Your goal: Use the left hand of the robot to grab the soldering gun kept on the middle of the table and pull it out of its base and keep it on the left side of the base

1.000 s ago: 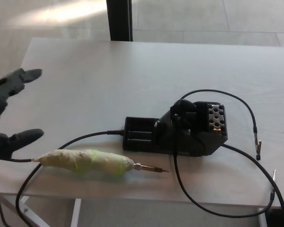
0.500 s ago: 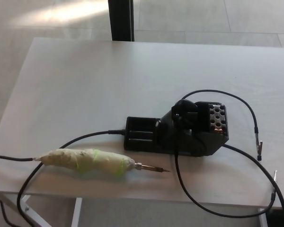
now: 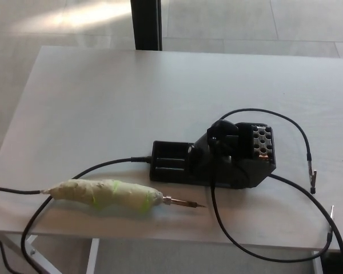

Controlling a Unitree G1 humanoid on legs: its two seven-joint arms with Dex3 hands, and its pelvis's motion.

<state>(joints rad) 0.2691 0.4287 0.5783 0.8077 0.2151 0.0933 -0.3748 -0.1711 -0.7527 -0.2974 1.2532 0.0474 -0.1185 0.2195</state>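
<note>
The soldering gun (image 3: 106,194) lies flat near the table's front edge, left of and in front of its base. Its handle is wrapped in pale tape with green bands, and its metal tip (image 3: 183,202) points right. A black cord (image 3: 97,167) runs from the handle's left end off the table edge. The black base (image 3: 217,158) stands at the middle right with an empty holder and a perforated side. Neither of my hands shows in the head view.
Black cables (image 3: 300,134) loop from the base across the right side of the light table (image 3: 131,91) to clip leads (image 3: 312,177) near the right edge. A dark post (image 3: 146,24) stands behind the table's far edge.
My left hand, open at the picture's left edge one second ago, has withdrawn out of view. The soldering gun and base have stayed put; the camera shifted slightly.
</note>
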